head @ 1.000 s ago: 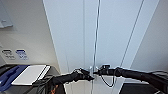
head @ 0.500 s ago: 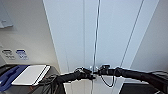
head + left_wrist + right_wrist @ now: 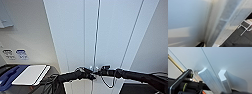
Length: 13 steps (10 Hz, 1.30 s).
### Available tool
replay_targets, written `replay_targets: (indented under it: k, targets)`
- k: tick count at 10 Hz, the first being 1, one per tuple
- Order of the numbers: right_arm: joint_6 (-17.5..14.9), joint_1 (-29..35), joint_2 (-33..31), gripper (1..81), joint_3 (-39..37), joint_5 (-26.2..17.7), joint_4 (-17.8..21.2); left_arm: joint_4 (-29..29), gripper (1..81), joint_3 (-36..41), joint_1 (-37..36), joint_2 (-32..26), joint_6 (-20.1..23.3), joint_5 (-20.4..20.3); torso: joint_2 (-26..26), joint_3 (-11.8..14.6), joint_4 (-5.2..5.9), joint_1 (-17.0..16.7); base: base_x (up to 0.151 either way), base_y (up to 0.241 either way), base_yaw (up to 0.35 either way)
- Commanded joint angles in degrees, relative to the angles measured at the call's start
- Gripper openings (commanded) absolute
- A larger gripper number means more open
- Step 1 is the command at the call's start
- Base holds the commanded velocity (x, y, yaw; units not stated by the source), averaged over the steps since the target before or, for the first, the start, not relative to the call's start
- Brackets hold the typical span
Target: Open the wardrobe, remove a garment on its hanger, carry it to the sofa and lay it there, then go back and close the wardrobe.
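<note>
Standing upright with doors shut, wardrobe [image 3: 110,37] faces both arms; jaws' state unclear.

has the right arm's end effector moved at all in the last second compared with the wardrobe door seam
No. The right end effector sits at the same spot beside the wardrobe door seam, level with the handles.

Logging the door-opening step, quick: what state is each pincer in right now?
Left pincer: at the wardrobe handles, cannot be told.
Right pincer: same spot, cannot be told.
</note>
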Motion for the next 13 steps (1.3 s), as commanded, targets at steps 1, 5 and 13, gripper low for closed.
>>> replay_targets:
  k: [1, 5, 13]
  targets:
    - [0.31, 4.78, 3.31, 81.1, 11.05, 0.52, 1.53, 0.41, 81.1, 21.95, -5.02, -1.43, 0.77, -6.3, 0.0, 0.0, 0.0, 0.0, 0.0, 0.0, 0.0]
    - [-0.21, 0.76, 1.92, 81.1, 19.99, -0.36, 0.91, 0.59, 81.1, 42.63, 2.52, -16.04, 0.69, -10.53, 0.05, 0.0, 0.0, 0.09, 0.0, 0.0, 0.0]
    - [-0.48, -13.3, -21.25, 81.1, 45.93, -0.11, -8.91, 7.17, 81.1, 70.9, 19.14, -46.85, 0.86, -14.47, 0.09, 0.0, -0.06, 0.18, 0.0, 0.0, 0.0]
